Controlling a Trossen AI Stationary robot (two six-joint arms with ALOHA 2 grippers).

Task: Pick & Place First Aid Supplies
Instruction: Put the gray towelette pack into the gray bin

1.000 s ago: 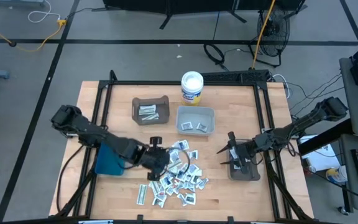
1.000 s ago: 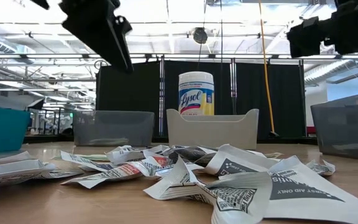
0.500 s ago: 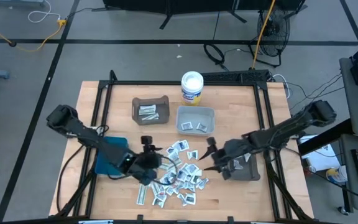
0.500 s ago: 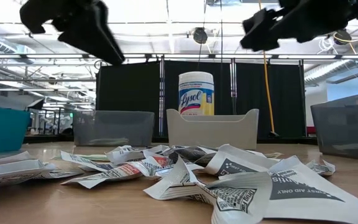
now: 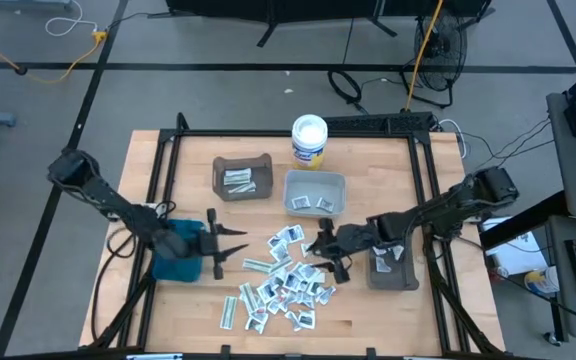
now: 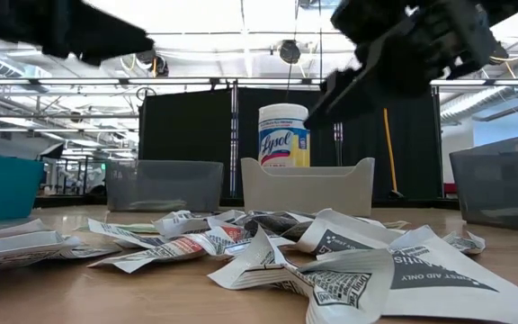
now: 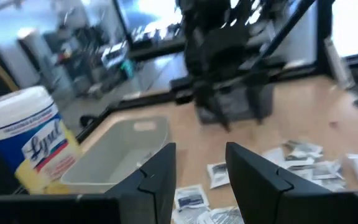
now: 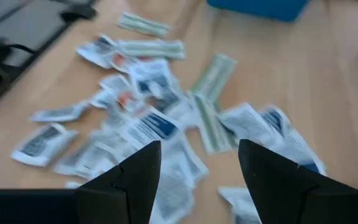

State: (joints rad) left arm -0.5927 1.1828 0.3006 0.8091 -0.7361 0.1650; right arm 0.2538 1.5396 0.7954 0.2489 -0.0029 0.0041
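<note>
Packets (image 5: 283, 280) lie scattered between the left hand (image 5: 230, 246) and right hand (image 5: 320, 250), both spread apart and empty.

The white tub (image 6: 284, 136) reads "Lysol"; a front packet (image 6: 439, 274) reads "FIRST AID ONLY".

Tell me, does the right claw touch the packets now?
Apart. In the right wrist view the open right claw hangs above the pile of packets, nothing between its fingers.

Packet (image 8: 151, 127) print blurred beyond reading
</note>
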